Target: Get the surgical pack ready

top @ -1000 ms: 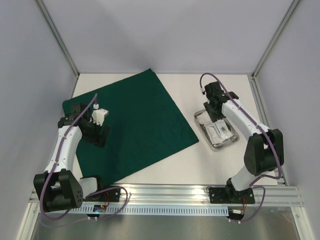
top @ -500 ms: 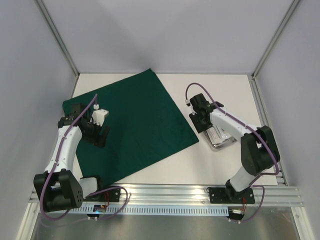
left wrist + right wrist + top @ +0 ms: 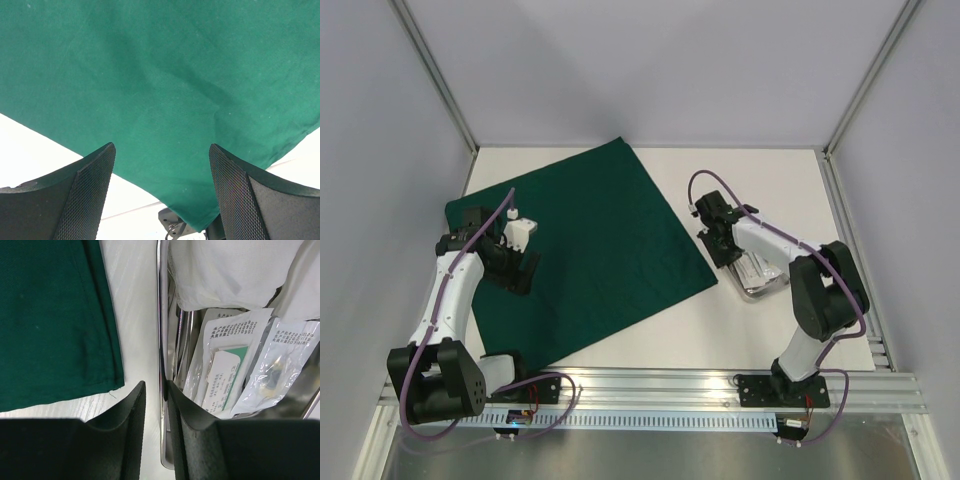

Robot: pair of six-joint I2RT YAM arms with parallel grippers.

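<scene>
The dark green cloth (image 3: 590, 240) lies flat as a sheet on the left half of the table. My left gripper (image 3: 517, 268) hovers open over its left part; in the left wrist view its fingers (image 3: 161, 150) stand wide above the cloth (image 3: 160, 75) with nothing between them. The steel tray (image 3: 758, 291) sits right of the cloth. My right gripper (image 3: 721, 247) straddles the tray's left rim (image 3: 160, 315): one finger outside, one inside, jaws (image 3: 156, 387) narrow with a slit left at the outer finger. White gauze (image 3: 230, 270) and clear pouches (image 3: 225, 365) fill the tray.
The cloth's right corner (image 3: 50, 315) ends a short way left of the tray. White walls and metal frame posts enclose the table, and an aluminium rail (image 3: 650, 385) runs along the near edge by the arm bases.
My right gripper has shifted left from over the tray's middle to its left rim, and its jaws have narrowed around that rim. The left arm and the cloth have not moved.
</scene>
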